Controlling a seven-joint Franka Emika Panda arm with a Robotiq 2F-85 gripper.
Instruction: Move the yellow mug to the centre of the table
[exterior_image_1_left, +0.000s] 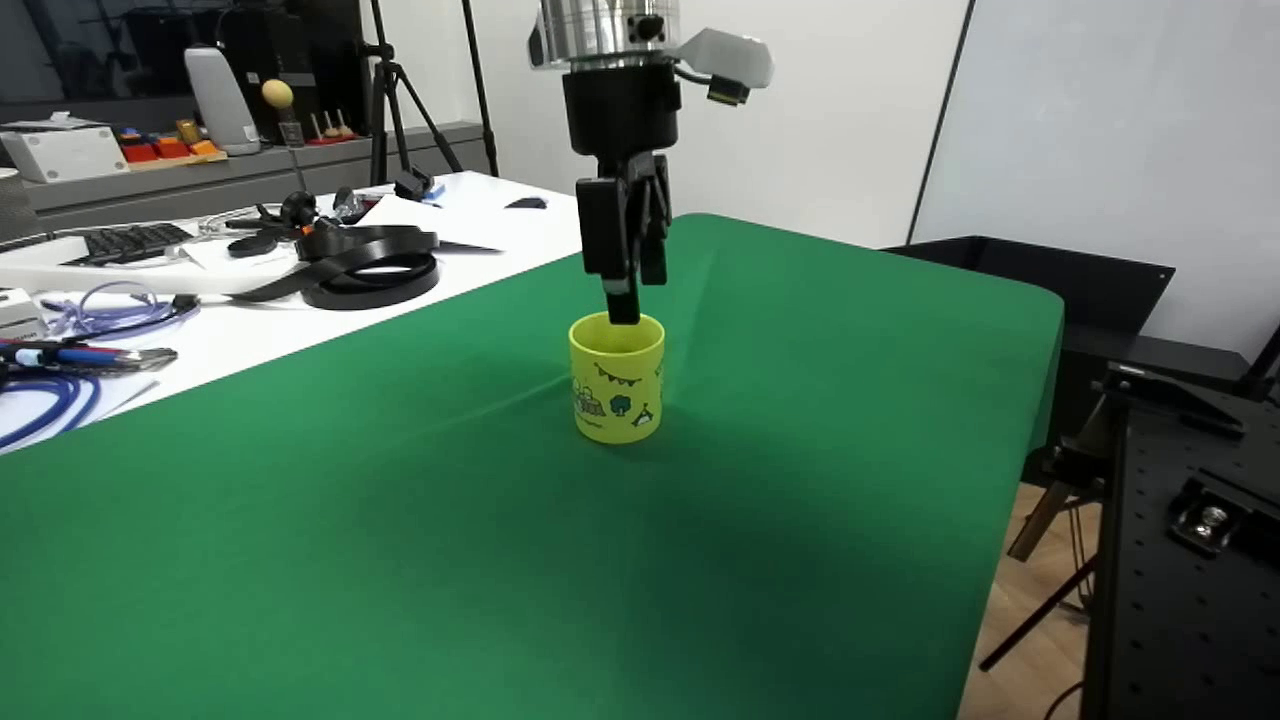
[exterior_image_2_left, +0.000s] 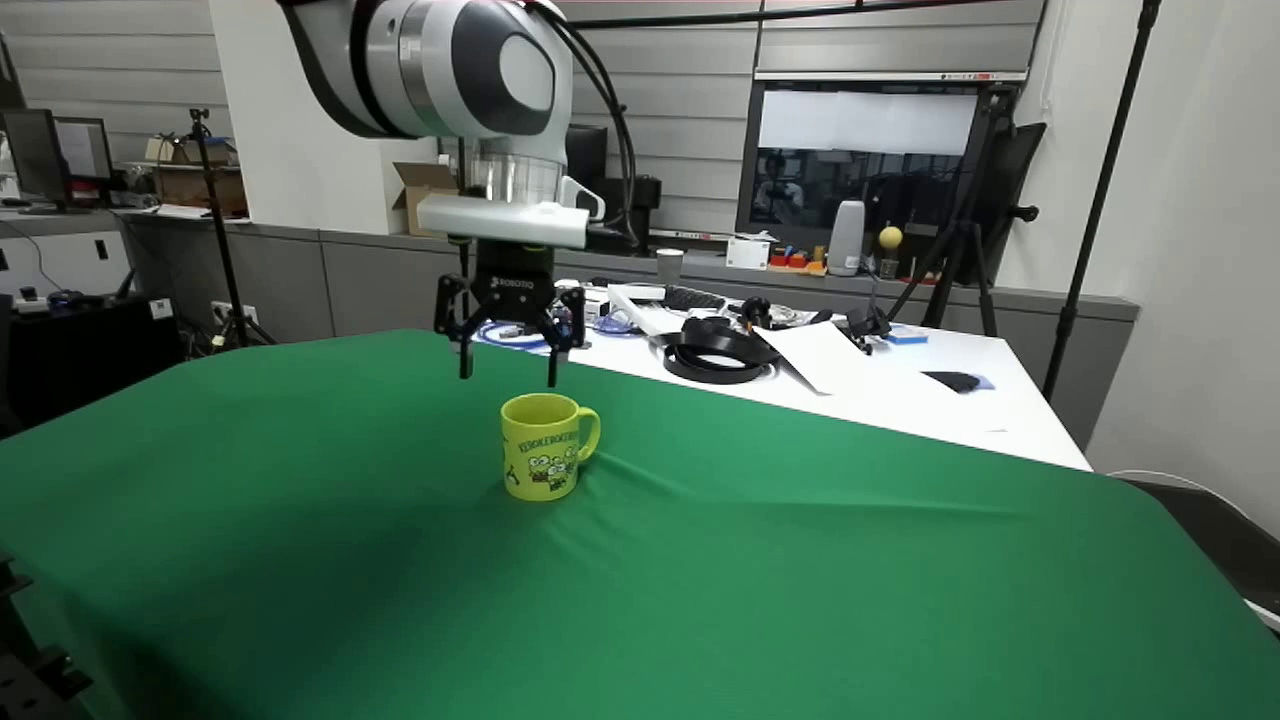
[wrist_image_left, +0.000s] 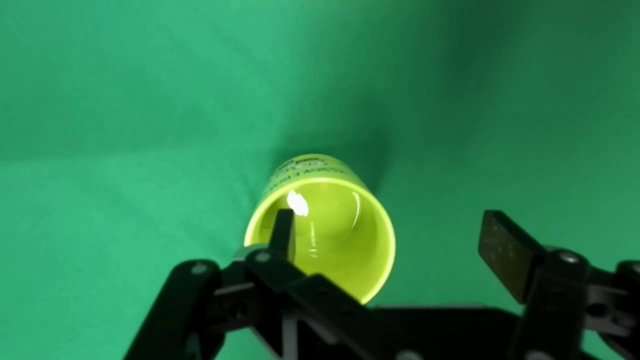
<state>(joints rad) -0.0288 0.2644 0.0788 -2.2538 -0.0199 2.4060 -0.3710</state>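
The yellow mug stands upright on the dark green table, and it shows in both exterior views (exterior_image_1_left: 620, 390) (exterior_image_2_left: 540, 460). Its handle points right in an exterior view (exterior_image_2_left: 590, 435). The table (exterior_image_1_left: 380, 580) also shows in another exterior view (exterior_image_2_left: 820, 610). My gripper (exterior_image_2_left: 509, 376) is open and empty, with its fingertips a little above the mug's rim and off to one side. In the wrist view, the gripper (wrist_image_left: 390, 220) has its left finger over the mug's opening (wrist_image_left: 335, 240) and its right finger over bare table. The handle is hidden there.
A white desk (exterior_image_1_left: 500, 215) adjoins the table, with a black coiled strap (exterior_image_1_left: 375, 270), cables and a keyboard on it. A black perforated metal frame (exterior_image_1_left: 1180, 560) stands beside the table's edge. A tripod (exterior_image_1_left: 385, 110) stands behind the desk.
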